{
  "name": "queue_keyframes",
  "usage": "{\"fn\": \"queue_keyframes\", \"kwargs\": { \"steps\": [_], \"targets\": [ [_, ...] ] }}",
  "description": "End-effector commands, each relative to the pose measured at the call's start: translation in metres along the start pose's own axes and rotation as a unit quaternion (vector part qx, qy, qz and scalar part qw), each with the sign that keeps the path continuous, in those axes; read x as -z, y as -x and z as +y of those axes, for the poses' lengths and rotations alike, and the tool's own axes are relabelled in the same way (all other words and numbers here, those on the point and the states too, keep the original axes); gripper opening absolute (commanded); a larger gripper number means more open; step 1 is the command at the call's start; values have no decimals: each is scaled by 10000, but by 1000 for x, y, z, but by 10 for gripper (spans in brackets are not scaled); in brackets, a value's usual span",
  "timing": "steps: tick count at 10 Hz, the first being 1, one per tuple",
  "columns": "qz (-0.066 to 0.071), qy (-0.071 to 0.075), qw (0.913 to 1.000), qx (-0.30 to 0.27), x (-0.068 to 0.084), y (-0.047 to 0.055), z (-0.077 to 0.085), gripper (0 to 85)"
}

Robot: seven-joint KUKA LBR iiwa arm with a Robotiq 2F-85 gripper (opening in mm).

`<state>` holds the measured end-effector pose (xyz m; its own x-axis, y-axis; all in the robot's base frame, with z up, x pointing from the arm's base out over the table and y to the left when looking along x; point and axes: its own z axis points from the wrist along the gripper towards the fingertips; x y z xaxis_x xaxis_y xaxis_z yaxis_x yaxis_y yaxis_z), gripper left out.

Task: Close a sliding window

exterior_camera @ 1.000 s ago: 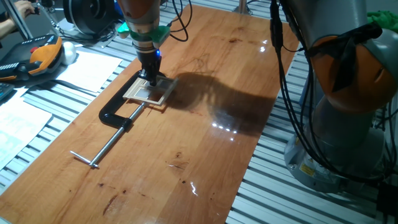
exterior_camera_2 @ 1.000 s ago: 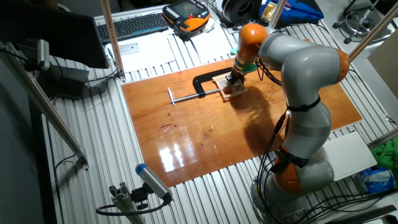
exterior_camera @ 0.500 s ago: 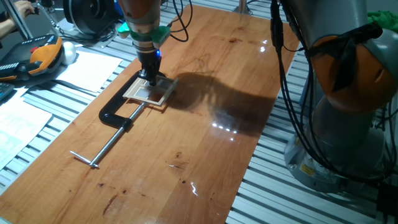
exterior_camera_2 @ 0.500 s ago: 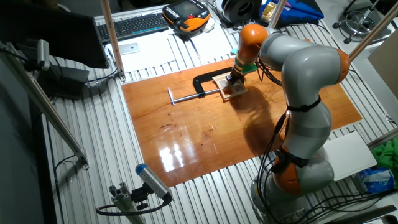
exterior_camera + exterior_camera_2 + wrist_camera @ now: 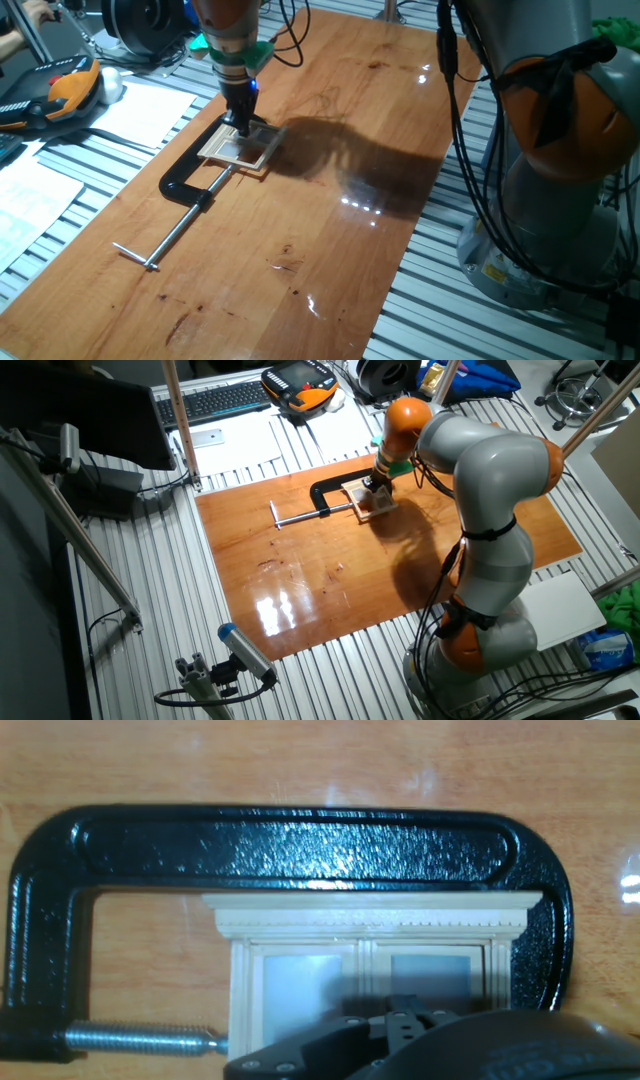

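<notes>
The sliding window (image 5: 240, 149) is a small pale tan wooden frame lying flat on the wooden table, held by a black C-clamp (image 5: 192, 178). It also shows in the other fixed view (image 5: 367, 499). In the hand view the window (image 5: 370, 920) fills the middle, with two panes side by side and the clamp (image 5: 300, 840) arching around it. My gripper (image 5: 243, 128) points straight down onto the middle of the window, fingers together, tips touching the sash. In the hand view the gripper (image 5: 405, 1009) covers the lower part of the panes.
The clamp's steel screw bar (image 5: 170, 232) reaches toward the table's front left. Papers (image 5: 140, 110) and an orange-black pendant (image 5: 62, 92) lie off the table's left edge. The arm's base (image 5: 560, 180) stands at the right, with hanging cables (image 5: 455, 100).
</notes>
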<state>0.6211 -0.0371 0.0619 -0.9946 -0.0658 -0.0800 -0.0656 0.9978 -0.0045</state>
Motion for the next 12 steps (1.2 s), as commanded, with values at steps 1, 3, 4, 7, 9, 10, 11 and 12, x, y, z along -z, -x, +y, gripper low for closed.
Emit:
{"fn": "queue_keyframes", "kwargs": {
  "steps": [1,3,4,7,9,10,11,12],
  "targets": [
    [-7,-11,10000,-11,1,1,1,0],
    [-22,-12,10000,-34,-2,5,8,0],
    [-36,-43,10000,-55,-4,7,11,0],
    [-90,-39,9999,-63,-9,8,13,0],
    [-104,-55,9999,-61,-10,8,14,0],
    [-104,-55,9999,-61,-10,8,14,0],
    [-104,-55,9999,-61,-9,8,15,0],
    [-104,-70,9999,-98,-8,8,18,0]
  ]
}}
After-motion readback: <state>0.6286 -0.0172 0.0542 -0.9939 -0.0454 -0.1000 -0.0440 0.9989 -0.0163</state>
